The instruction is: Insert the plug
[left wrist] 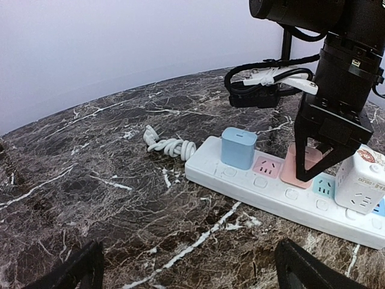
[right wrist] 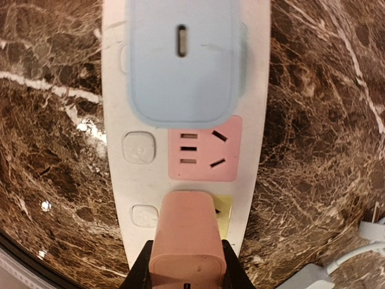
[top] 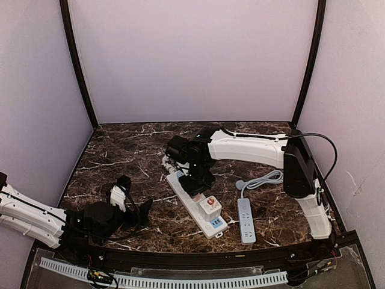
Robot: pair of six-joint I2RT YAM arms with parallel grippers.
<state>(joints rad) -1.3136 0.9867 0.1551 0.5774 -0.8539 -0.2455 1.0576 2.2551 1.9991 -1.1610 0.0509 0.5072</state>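
Observation:
A white power strip [top: 191, 206] lies on the marble table, also in the left wrist view [left wrist: 252, 189] and the right wrist view [right wrist: 252, 90]. My right gripper [right wrist: 187, 274] is shut on a pink plug [right wrist: 187, 238] and holds it over the yellow socket [right wrist: 224, 214], covering most of it. From the side the pink plug [left wrist: 302, 164] sits down at the strip's face between the black fingers [left wrist: 313, 129]. I cannot tell how deep it sits. A blue plug [right wrist: 183, 60] is in the strip's end socket, with a free pink socket [right wrist: 204, 147] between the two plugs. My left gripper [left wrist: 189, 274] is open and empty at the near left.
A white cube adapter [top: 210, 206] sits on the strip near its front end. A second small power strip [top: 245, 220] with a grey cable [top: 263, 180] lies to the right. A coiled white cord [left wrist: 170, 145] lies at the strip's far end. Walls enclose the table.

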